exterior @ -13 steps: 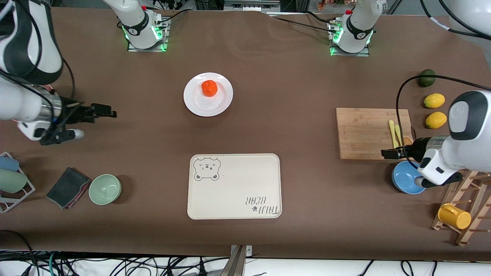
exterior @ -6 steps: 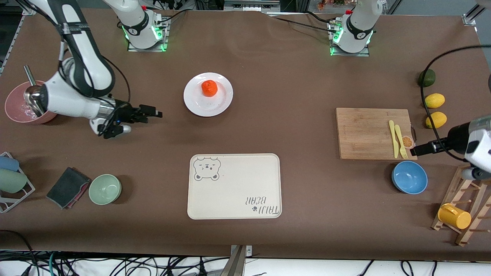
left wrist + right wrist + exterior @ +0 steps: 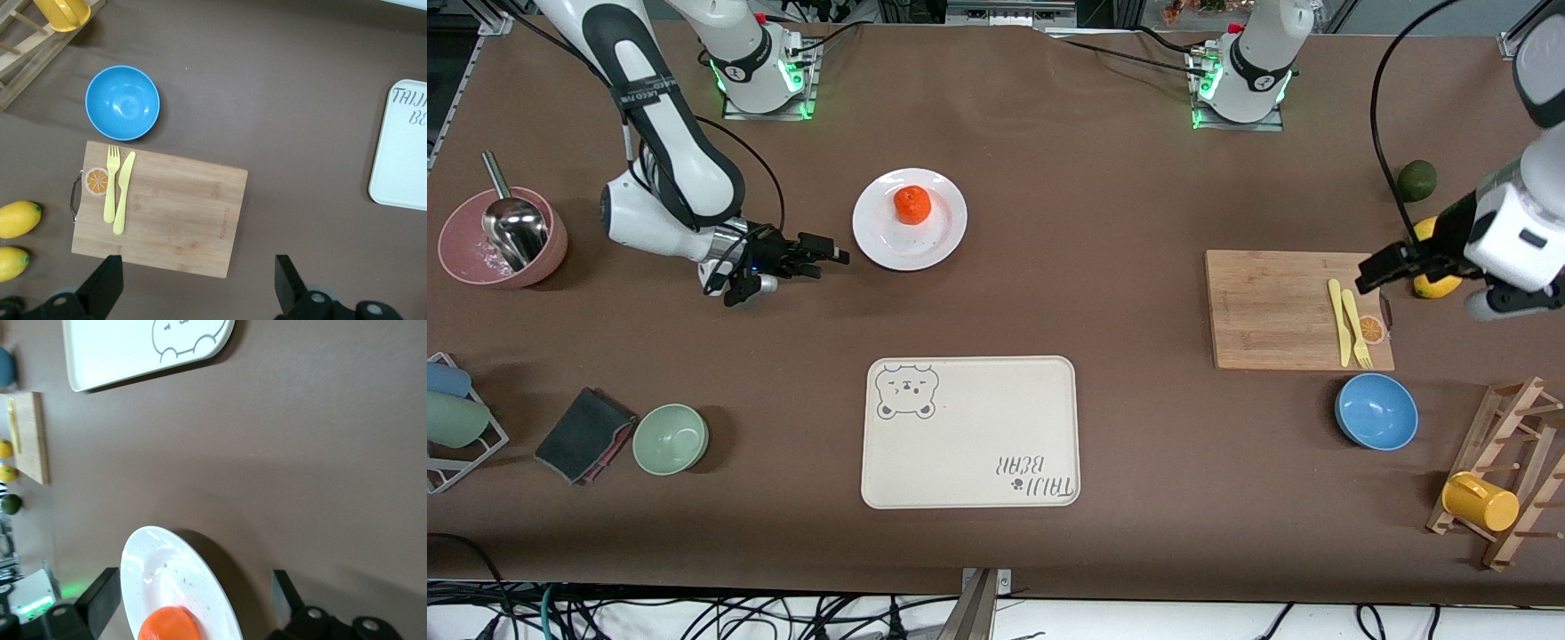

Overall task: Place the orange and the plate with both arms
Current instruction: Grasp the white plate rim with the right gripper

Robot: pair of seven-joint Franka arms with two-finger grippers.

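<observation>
Bright orange [image 3: 912,204] w/ dimpled top sits on white plate [image 3: 943,236].

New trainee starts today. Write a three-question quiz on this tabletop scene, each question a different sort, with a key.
1. True or false: the orange lies on the plate.
2. Which gripper is beside the plate? A) right gripper B) left gripper
3. Fill in: the yellow fork and knife lie on the ____.

Key:
1. True.
2. A; it is open and empty. The left gripper is open over the cutting board.
3. Cutting board.
</observation>
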